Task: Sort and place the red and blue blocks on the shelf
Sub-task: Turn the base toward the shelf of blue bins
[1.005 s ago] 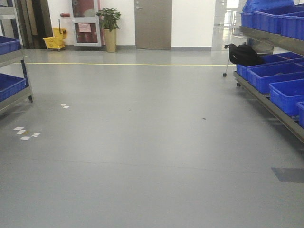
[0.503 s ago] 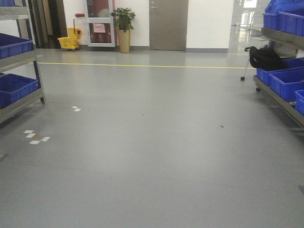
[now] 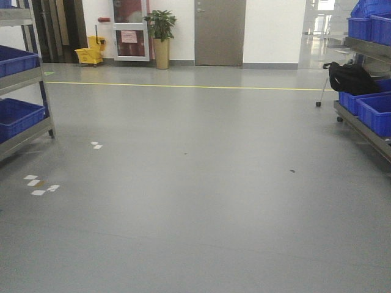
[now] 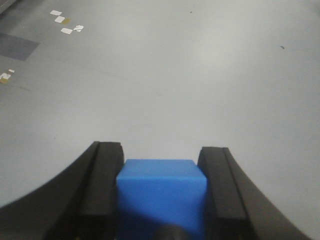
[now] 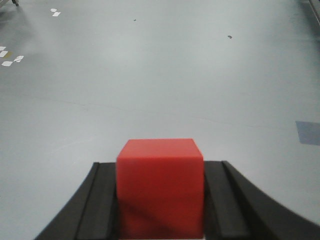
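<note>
The left claw (image 4: pixel 161 166) pinches the blue block (image 4: pixel 161 192); the right claw (image 5: pixel 160 167) pinches the red block (image 5: pixel 160 189). Ahead of both lies only bare floor (image 3: pixel 195 201). The left rack (image 3: pixel 25 133) and the right rack (image 3: pixel 365 129), each holding blue bins (image 3: pixel 17 116), stand well apart at the edges, with a black bag (image 3: pixel 351 78) by the right one. Which rack is the target cannot be told; the path looks unobstructed.

Grips a blue block (image 4: pixel 161 195) in the left pincer (image 4: pixel 161 155), black fingers (image 4: pixel 102 185) pressed flat against its left and right faces. Grips a red block (image 5: pixel 160 185) in the right pincer (image 5: pixel 160 165) likewise. Held aloft on both sides, aimed forward and slightly downward.
</note>
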{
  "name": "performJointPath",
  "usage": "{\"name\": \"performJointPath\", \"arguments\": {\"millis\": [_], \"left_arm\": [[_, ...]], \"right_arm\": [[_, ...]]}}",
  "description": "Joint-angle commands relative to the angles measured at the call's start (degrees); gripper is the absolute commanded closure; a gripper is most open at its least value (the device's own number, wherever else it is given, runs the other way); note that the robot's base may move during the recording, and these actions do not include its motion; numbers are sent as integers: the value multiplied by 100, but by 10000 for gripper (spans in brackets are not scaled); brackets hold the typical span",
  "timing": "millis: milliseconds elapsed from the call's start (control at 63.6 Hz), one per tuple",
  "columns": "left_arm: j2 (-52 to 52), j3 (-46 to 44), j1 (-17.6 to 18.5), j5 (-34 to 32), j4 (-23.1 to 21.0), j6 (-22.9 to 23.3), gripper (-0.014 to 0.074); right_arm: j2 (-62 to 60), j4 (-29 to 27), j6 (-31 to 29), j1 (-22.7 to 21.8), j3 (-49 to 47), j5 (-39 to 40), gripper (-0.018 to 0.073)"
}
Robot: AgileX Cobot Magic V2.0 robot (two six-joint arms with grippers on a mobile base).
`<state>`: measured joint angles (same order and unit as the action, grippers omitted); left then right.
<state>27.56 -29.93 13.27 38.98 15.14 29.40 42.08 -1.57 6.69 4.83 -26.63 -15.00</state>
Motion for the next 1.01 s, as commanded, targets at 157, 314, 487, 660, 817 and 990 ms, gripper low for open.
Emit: {"name": "performJointPath", "arguments": {"millis": [157, 314, 487, 660, 817, 990], "left_arm": [[33, -158, -10, -398, 81, 15, 472], [33, -158, -10, -398, 81, 15, 472], [33, -158, -10, -398, 81, 15, 472], [33, -158, -10, -398, 81, 15, 472], [33, -158, -10, -398, 81, 15, 472], [33, -158, -10, -398, 81, 15, 472]], "right_arm": [[-37, 60, -43, -32, -159, 448, 502], [-37, 60, -43, -32, -159, 448, 502], [-37, 60, -43, -32, -159, 448, 502], [-37, 60, -43, -32, -159, 448, 502], [-37, 60, -43, -32, -159, 448, 502], [-37, 60, -43, -32, -159, 448, 502]]}}
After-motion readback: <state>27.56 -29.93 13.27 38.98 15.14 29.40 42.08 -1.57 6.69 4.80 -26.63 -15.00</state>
